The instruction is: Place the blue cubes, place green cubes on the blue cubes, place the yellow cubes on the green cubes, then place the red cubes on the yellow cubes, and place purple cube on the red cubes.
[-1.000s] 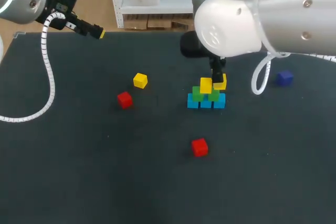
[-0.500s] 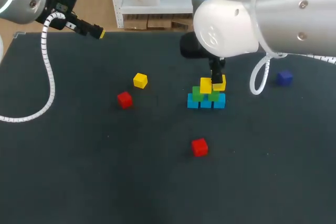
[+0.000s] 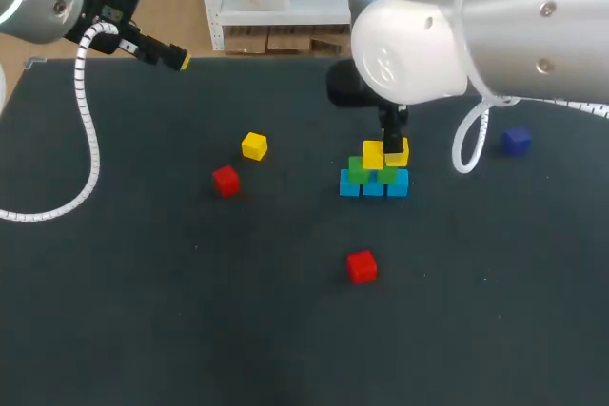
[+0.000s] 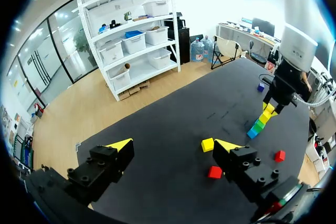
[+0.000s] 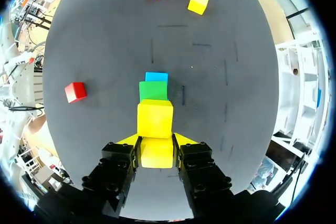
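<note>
A row of blue cubes (image 3: 373, 184) lies mid-table with green cubes (image 3: 359, 171) on top and one yellow cube (image 3: 372, 154) on the green. My right gripper (image 3: 393, 145) is shut on a second yellow cube (image 3: 398, 151), right beside the first, over the right green cube. In the right wrist view this held yellow cube (image 5: 157, 152) sits between the fingers of the right gripper (image 5: 156, 140), with the placed yellow cube (image 5: 155, 118), a green cube (image 5: 153, 91) and a blue cube (image 5: 156, 76) ahead. My left gripper (image 3: 177, 59) hangs open at the back left; the left gripper (image 4: 173, 145) holds nothing.
A loose yellow cube (image 3: 254, 145) and a red cube (image 3: 225, 180) lie left of the stack. Another red cube (image 3: 362, 266) lies in front of it. The purple cube (image 3: 516, 141) sits far right, behind my right arm's cable.
My right gripper has edged slightly left and down with the yellow cube, closer to the stack. The left arm has stayed still.
</note>
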Tool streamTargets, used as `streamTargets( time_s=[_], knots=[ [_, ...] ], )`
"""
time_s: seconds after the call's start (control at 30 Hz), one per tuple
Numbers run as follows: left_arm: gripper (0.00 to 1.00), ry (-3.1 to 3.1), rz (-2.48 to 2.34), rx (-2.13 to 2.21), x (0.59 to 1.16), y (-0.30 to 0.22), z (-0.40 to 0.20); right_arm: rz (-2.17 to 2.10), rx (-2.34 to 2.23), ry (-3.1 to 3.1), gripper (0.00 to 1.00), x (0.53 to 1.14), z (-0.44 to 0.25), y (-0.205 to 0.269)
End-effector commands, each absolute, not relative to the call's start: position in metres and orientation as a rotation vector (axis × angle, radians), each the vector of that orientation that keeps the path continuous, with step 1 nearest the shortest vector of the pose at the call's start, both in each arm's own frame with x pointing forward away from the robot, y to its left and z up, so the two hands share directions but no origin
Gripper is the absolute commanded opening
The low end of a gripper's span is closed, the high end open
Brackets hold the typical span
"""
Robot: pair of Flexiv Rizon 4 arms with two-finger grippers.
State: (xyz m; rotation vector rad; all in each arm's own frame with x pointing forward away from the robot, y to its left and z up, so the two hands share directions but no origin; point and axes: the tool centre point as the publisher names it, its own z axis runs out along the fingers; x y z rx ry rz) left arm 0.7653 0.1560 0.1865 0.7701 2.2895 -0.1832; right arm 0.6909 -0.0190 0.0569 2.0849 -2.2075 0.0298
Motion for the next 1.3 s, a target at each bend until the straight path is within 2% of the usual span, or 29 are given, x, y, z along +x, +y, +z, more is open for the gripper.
streamTargets(
  time_s=[0.03, 0.43, 0.57, 0.7, 0.83, 0.97, 1.03, 1.13, 1.17, 1.3],
  knots=[
    [1.00, 2.285, -0.189, 0.773, 0.7654, 0.1573, 0.1861, 0.026, 2.081, -2.206, 0.00, 0.6927, 0.0564, -0.0179],
    [1.00, 2.285, -0.189, 0.773, 0.7654, 0.1573, 0.1861, 0.027, 2.083, -2.202, 0.02, 0.6925, 0.0564, -0.0167],
    [1.00, 2.285, -0.189, 0.773, 0.7654, 0.1573, 0.1861, 0.026, 2.083, -2.201, 0.17, 0.6918, 0.0562, -0.0165],
    [1.00, 2.285, -0.189, 0.773, 0.7654, 0.1573, 0.1861, 0.026, 2.085, -2.198, 0.25, 0.6909, 0.0559, -0.0158],
    [1.00, 2.285, -0.189, 0.773, 0.7654, 0.1573, 0.1861, 0.026, 2.088, -2.196, 0.42, 0.6902, 0.0559, -0.0153],
    [1.00, 2.285, -0.189, 0.773, 0.7654, 0.1573, 0.1861, 0.028, 2.088, -2.194, 0.49, 0.6898, 0.0560, -0.0151],
    [1.00, 2.285, -0.189, 0.773, 0.7654, 0.1573, 0.1861, 0.029, 2.088, -2.194, 0.73, 0.6894, 0.0561, -0.0149],
    [1.00, 2.285, -0.189, 0.773, 0.7654, 0.1573, 0.1861, 0.030, 2.088, -2.194, 0.88, 0.6889, 0.0562, -0.0147],
    [1.00, 2.285, -0.189, 0.773, 0.7654, 0.1573, 0.1861, 0.032, 2.086, -2.197, 1.00, 0.6883, 0.0566, -0.0151],
    [1.00, 2.285, -0.189, 0.773, 0.7654, 0.1573, 0.1861, 0.046, 2.082, -2.237, 1.00, 0.6859, 0.0647, -0.0208]
  ],
)
